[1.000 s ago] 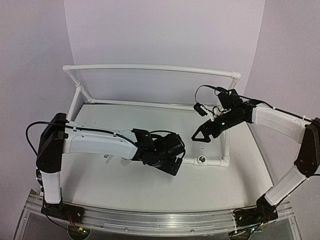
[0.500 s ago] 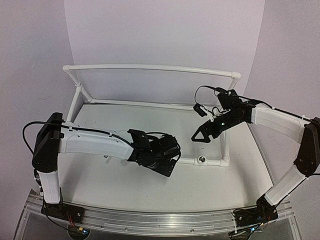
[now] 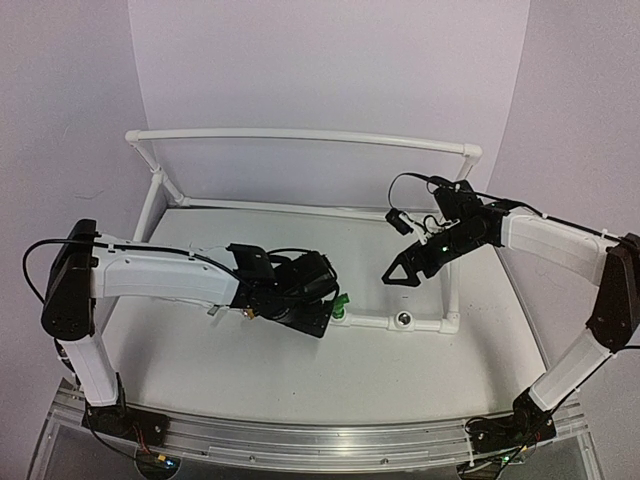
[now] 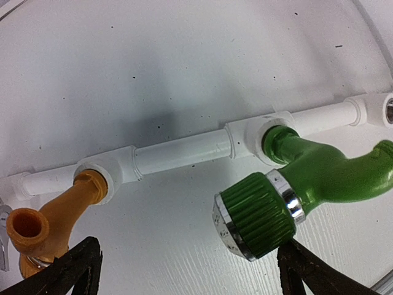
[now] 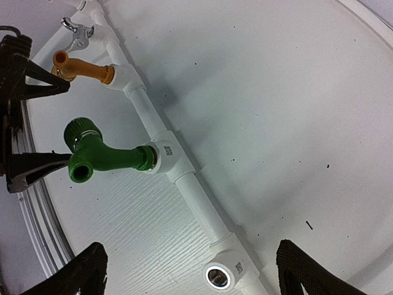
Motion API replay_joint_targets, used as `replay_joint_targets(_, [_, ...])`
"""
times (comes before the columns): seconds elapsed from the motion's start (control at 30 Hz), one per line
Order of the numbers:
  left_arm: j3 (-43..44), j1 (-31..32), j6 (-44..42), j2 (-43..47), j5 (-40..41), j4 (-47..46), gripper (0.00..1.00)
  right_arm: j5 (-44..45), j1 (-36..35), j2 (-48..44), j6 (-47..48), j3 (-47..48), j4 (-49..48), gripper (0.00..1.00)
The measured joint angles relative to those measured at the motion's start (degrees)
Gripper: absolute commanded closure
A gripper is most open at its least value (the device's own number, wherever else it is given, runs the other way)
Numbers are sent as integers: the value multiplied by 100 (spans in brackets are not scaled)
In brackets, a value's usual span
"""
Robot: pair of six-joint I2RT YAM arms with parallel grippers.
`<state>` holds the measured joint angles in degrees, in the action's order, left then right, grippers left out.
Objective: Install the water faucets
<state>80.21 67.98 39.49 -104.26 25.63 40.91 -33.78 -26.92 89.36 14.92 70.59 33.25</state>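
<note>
Left gripper [image 4: 189, 246]: fingers are spread wide, nothing is held, and it is positioned just in front of the white plastic pipe frame [image 4: 184, 153]. Silver faucet [image 5: 73, 27] is only partly seen at the frame's end; its seating cannot be told. Brass-yellow toy faucet [image 4: 61, 215] is seated in 1 tee socket, and the bright green toy faucet [image 4: 319, 175] in the next. 1 round metal-lined socket [image 5: 218, 276] is left unfilled. Right gripper [image 3: 398, 278]: spread wide, empty, held above the frame.
</note>
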Motion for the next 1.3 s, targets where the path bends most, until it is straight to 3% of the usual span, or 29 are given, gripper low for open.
replay_joint_targets(0.4, [-3,-258,-169,10,-168,-104,3,-19,3,60,2,0,64,8])
replay_joint_targets(0.93, [47,-503,-657,-7,-256,-412,37,-16,59,60,4,0,76,8])
replay_joint_targets(1.3, [410,-568,-979,-204,-380,-607,44,-34,153,60,4,0,95,9])
